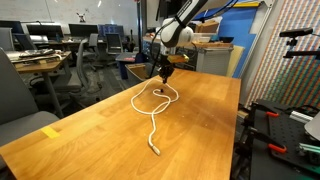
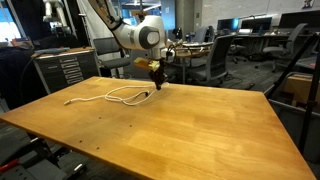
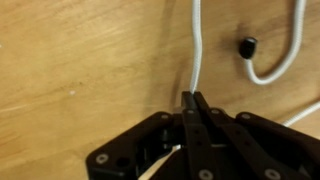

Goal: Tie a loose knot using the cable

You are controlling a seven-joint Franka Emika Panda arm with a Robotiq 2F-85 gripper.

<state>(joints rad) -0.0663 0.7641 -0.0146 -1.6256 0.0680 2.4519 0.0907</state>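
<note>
Cable, long, thin, flexible and white, lies on a smooth honey-coloured wooden tabletop with visible grain. In an exterior view it forms a loose oval loop just beside the black pincer. From that loop a single wavy strand trails away from the pincer toward the near tabletop edge.

The pincer hangs from a white robot arm with rounded grey joints and points straight down at the wood. In another exterior view it stands at the loop end of the cable. Seen from there, the cord stretches away from the pincer, low and flat, with soft bends.

Only the wrist view shows the grip. The matte black fingers are pressed together, and one straight run of the cable comes out from between their tips. The pincer is closed on the cable. This view also shows a small dark plug lying on the tabletop near the fingertips. Beside that plug a second strand of the cord curves round in a hook shape. One exterior view also shows the plug, as a small dark spot near the pincer.
</note>
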